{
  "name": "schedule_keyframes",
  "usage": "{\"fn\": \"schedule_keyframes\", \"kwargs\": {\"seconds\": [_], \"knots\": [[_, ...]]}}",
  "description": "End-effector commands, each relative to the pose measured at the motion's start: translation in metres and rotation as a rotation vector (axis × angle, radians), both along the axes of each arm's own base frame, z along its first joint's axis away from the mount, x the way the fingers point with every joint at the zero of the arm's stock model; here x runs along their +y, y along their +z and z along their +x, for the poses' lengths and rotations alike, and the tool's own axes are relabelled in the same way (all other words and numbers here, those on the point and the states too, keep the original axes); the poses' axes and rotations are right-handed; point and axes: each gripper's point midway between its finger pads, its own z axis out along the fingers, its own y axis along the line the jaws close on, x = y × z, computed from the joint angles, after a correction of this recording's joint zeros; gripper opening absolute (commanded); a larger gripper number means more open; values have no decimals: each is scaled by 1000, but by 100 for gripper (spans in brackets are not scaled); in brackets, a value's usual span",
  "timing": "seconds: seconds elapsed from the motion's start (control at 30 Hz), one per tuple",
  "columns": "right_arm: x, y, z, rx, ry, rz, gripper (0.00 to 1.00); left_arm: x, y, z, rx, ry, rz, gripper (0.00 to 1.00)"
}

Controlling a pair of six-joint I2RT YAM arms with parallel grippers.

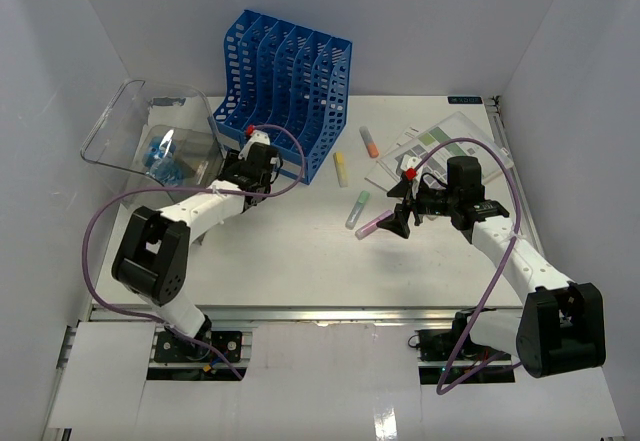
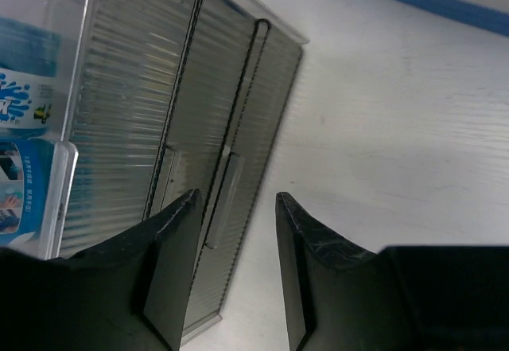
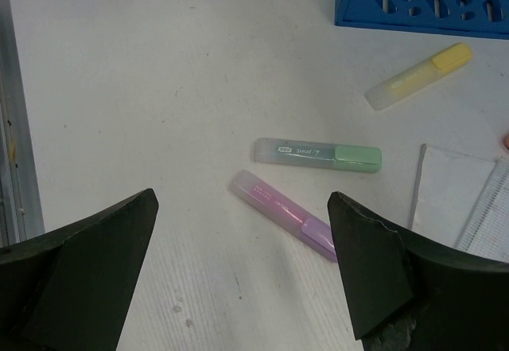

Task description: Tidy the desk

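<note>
The desk (image 1: 290, 271) is seen whole only in the top view. It fills the floor of the white enclosure, with its metal rail (image 1: 300, 313) along the near edge by the arm bases. In that view a blue file rack (image 1: 285, 71) is noted at the far side, a clear bin (image 1: 105, 131) at the far left and papers (image 1: 445, 141) at the far right. An orange highlighter (image 1: 369, 142) lies between rack and papers, and only this view shows it clearly.

From above, the left gripper (image 2: 236, 198) is seen against the bin's right side, but its opening cannot be judged there. Its own camera shows the fingers (image 2: 171, 271) partly apart. The bin's ribbed wall lies ahead of them, with its lower edge between the two fingers. Bare desk is visible between that wall and the right-hand finger. No grip is observed, and contact cannot be established. Blue-printed packets (image 2: 24, 200) are seen through the wall.

The right gripper (image 3: 242, 204) is shown by its own camera spread wide, holding nothing and touching nothing, above the desk. A purple highlighter (image 3: 282, 212) lies on the desk below the gap. A green highlighter (image 3: 318, 154) lies just beyond it, close but apart. A yellow highlighter (image 3: 417, 76) lies farther off, near the rack's corner. Print on the green one is visible only here.
</note>
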Motion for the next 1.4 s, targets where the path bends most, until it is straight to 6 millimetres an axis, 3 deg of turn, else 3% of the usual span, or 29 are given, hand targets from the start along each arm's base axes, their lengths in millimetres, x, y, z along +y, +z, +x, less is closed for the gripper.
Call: {"fn": "schedule_keyframes", "kwargs": {"seconds": [0.0, 0.47, 0.73, 0.97, 1.03, 1.17, 1.37], "knots": [[0, 5, 2, -30, 7, 2, 94, 12, 5, 7, -46, 48, 88, 51], [-1, 2, 4, -24, 0, -6, 94, 31, -34, 12, 61, 79, 141, 44], [-1, 0, 4, -18, 3, -7, 94, 44, -44, 7, 93, 114, 154, 39], [-1, 1, 3, -20, 4, -7, 94, 47, -51, 2, 111, 128, 137, 7], [-1, 1, 3, -22, 5, -7, 94, 46, -53, 0, 121, 130, 130, 2], [-1, 2, 3, -24, 5, -5, 94, 38, -55, -3, 142, 119, 61, 0], [-1, 5, 3, -34, 5, -4, 94, 1, -47, -16, 127, 52, -39, 0]]}}
